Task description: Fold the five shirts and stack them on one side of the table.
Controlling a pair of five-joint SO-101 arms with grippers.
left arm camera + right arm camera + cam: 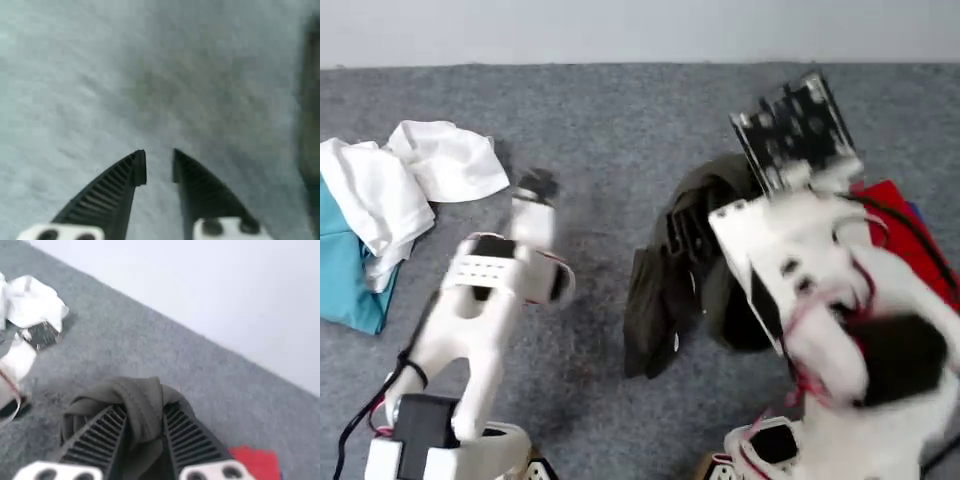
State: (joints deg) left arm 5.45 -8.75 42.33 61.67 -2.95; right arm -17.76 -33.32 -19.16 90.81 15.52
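Observation:
A dark olive shirt [670, 290] hangs bunched in mid-table, lifted at its top. My right gripper [145, 422] is shut on a twisted fold of this olive shirt [142, 405], held above the grey table. One crumpled white shirt lies at the far left, over a teal shirt [345, 275]. A red shirt [900, 215] lies flat at the right, partly under the right arm. My left gripper [159, 167] hovers over bare table, slightly open with nothing in it; the olive shirt's edge [311, 100] lies off to its side.
The grey table surface [600, 120] is bare between the white shirt and the olive one. A pale wall [200, 285] runs along the far edge. The left arm's gripper [37, 335] appears beside a white shirt [32, 302] in the right wrist view.

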